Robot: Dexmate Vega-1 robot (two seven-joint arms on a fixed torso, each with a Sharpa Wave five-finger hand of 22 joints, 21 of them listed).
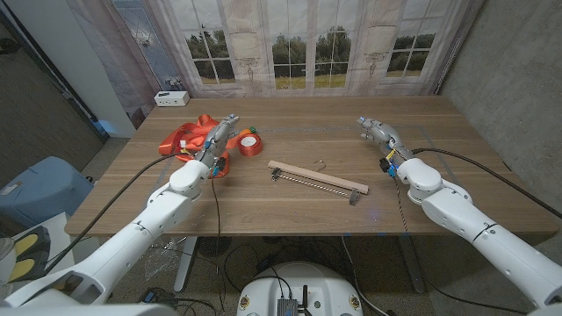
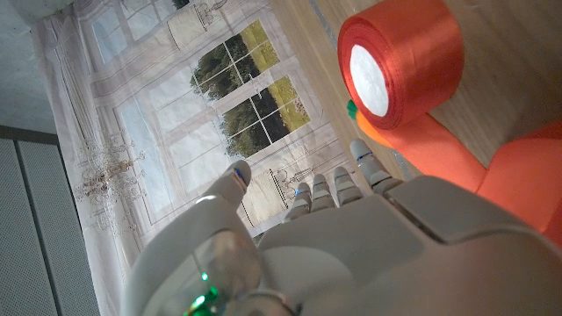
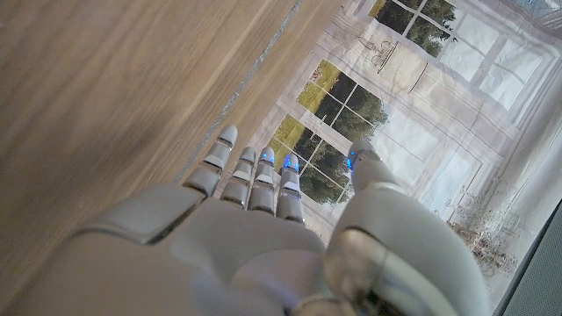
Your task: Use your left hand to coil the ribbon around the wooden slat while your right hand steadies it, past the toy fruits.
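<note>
1. A windowed curtain backs the wooden worktop (image 1: 263, 206).
2. The wooden slat (image 1: 316, 177) lies mid-worktop, reachable by both arms.
3. The ribbon (image 1: 250, 144) spool sits a little left of centre, just beside the empty, spread left robot hand (image 1: 219, 136).
4. The right robot hand (image 1: 379, 133), open and empty, waits well right of the slat.

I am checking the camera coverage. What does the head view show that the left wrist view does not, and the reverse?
The head view alone gives the wooden slat lying mid-table, the right hand standing apart from it, and a white box at the far edge. The left wrist view alone gives the close backs of the left hand's fingers. Both show the left hand, the orange ribbon spool, loose orange ribbon and the window backdrop.
</note>
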